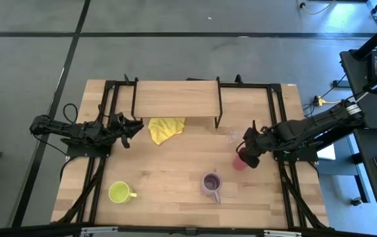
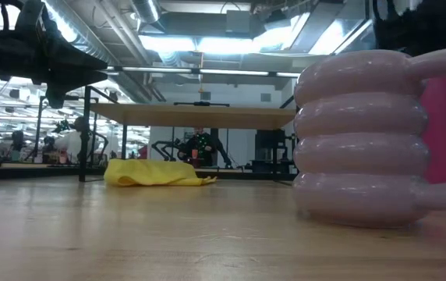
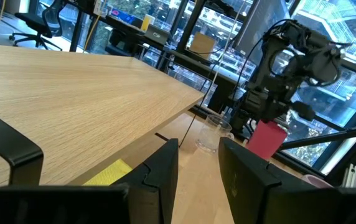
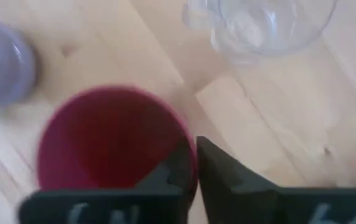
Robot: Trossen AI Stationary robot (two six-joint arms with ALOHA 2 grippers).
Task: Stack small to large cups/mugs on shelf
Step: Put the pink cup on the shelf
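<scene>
The red cup (image 1: pixel 240 162) stands at the table's right, its mouth (image 4: pixel 112 140) open toward the right wrist camera. My right gripper (image 4: pixel 193 168) is shut on it. The lilac ribbed mug (image 1: pixel 210 184) sits on its base near the front edge and fills the right part of the low view (image 2: pixel 363 136). The lime-yellow mug (image 1: pixel 118 192) sits front left. The tiny clear glass (image 4: pixel 259 25) stands just beyond the red cup. The shelf (image 1: pixel 175 99) stands at the far edge on black legs. My left gripper (image 1: pixel 136 125) hovers open left of the shelf. My right gripper pinches the red cup's rim (image 4: pixel 187 149) on the side nearest the arm, one finger inside the cup and one outside. The fingers come from above and from the table's right, slanting down. Whether the cup's base is on the table, I cannot tell.
A crumpled yellow cloth (image 1: pixel 165 128) lies on the table under the shelf's near edge, between the two arms. Black frame rails (image 1: pixel 96 178) run along the table's left and right sides. Bare wood lies between the lime-yellow mug and the lilac mug.
</scene>
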